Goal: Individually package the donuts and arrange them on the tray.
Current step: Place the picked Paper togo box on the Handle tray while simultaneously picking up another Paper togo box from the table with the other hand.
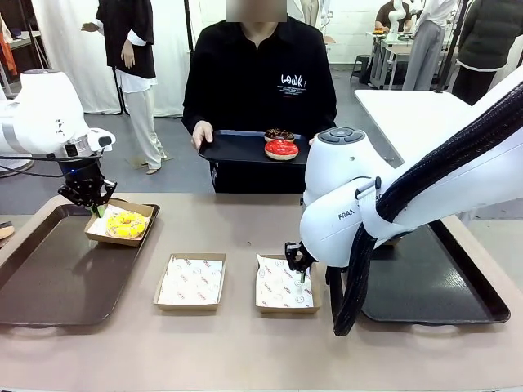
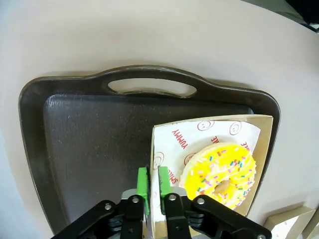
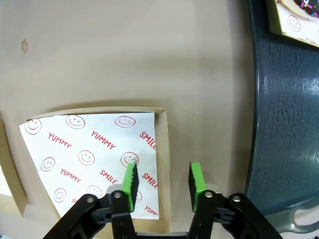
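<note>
Left wrist view: the left gripper (image 2: 153, 175) has its green pads (image 2: 143, 185) pinched tight on the side wall of a shallow cardboard box (image 2: 267, 149). In that box the yellow donut (image 2: 219, 172) with coloured sprinkles lies on a white liner printed in red with "YUMMY", part of "SMILE" and smiley faces. The box sits in a corner of the dark left tray (image 2: 89, 149), just below the tray's handle cut-out.

Right wrist view: the right gripper (image 3: 163, 172) has its fingers spread apart, one over the liner and one outside the wall of an empty box (image 3: 162, 144). Its liner carries the same red "YUMMY" and "SMILE" print. Beside it is the edge of the right tray (image 3: 284, 124), where a corner of another lined box (image 3: 294, 22) shows.

Front view: a second empty box (image 1: 190, 307) lies on the table (image 1: 245, 220) between the two trays. The right arm's casing reads "FRAN". Across the table a person holds a black tray (image 1: 233, 149) bearing the red-glazed donut (image 1: 281, 149) and a chocolate donut (image 1: 279, 134) behind it; white lettering on the black shirt spells a short word.
</note>
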Robot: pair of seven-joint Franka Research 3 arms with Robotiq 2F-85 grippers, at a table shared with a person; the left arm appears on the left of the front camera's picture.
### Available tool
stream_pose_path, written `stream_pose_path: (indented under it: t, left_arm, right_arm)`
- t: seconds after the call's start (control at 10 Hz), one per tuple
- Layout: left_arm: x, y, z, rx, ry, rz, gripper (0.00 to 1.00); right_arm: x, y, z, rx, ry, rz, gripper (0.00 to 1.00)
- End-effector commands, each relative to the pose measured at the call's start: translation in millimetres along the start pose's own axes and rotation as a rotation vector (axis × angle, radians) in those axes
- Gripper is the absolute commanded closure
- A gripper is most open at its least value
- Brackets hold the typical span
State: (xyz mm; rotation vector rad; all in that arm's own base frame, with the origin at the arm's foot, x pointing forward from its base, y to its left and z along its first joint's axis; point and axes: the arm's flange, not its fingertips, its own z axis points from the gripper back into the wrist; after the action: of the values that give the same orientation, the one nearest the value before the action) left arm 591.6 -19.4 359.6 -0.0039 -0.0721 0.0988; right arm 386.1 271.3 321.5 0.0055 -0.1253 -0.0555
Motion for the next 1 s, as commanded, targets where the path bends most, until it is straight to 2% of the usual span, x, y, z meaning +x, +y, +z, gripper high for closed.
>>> stream_pose_path:
  t: [0.0,0.1,0.2,0.4,0.5,0.6,0.8,0.9]
  left_arm:
    - [6,-3,3,0.035,0.008,0.016,0.00]
    - [6,-3,3,0.033,0.008,0.015,0.43]
    - [5,-3,3,0.031,0.008,0.017,0.00]
    - [3,-1,5,0.026,0.005,0.018,0.00]
    - [2,1,6,0.021,0.002,0.019,0.06]
    - [1,2,7,0.013,0.003,0.018,0.00]
    - [-4,5,10,-0.012,-0.002,0.010,0.00]
    - [-8,8,14,-0.035,-0.004,0.004,0.03]
  right_arm:
    - [-2,0,-8,-0.001,-0.031,-0.006,0.84]
    - [-2,0,-8,0.000,-0.031,-0.007,0.94]
    - [-3,0,-8,0.000,-0.031,-0.008,1.00]
    - [-3,0,-8,0.000,-0.033,-0.009,1.00]
    - [-3,1,-7,0.001,-0.034,-0.011,1.00]
    - [-3,1,-7,0.002,-0.031,-0.021,1.00]
    - [-2,1,-7,0.000,-0.023,-0.038,1.00]
    - [-1,1,-5,0.002,-0.019,-0.045,1.00]
